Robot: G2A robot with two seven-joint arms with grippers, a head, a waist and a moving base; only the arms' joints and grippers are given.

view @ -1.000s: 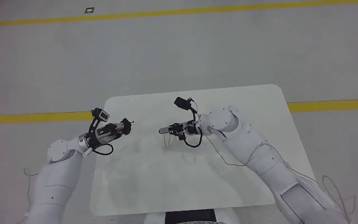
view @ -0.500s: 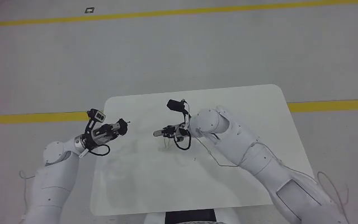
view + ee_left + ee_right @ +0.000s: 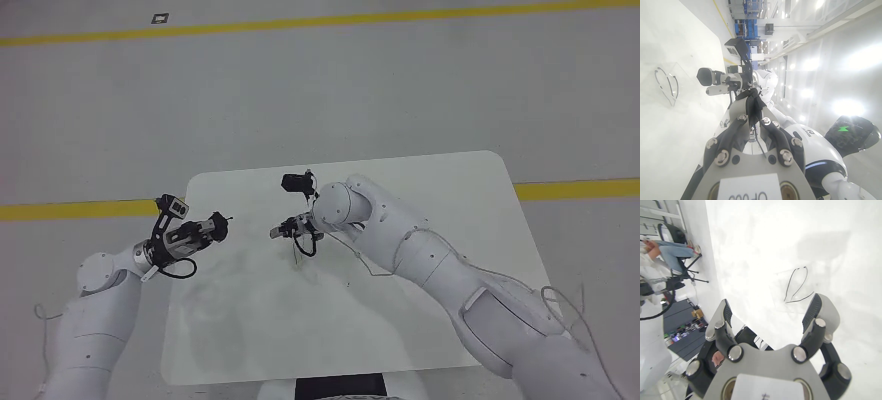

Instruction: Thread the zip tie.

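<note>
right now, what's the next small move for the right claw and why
Probably ease the right claw across toward the left claw. The left one is shut on a zip tie. The right one is open and empty, and a gap separates the two, so it cannot take the tie's free end yet.

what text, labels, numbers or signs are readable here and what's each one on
Label on left end effector mount: upside down, cut off by the picture's edge, not readable whole.
Label on right end effector mount: almost wholly cut off, unreadable.
Floor tag, black and white: too small to read.
Table: no print to be seen.
</note>
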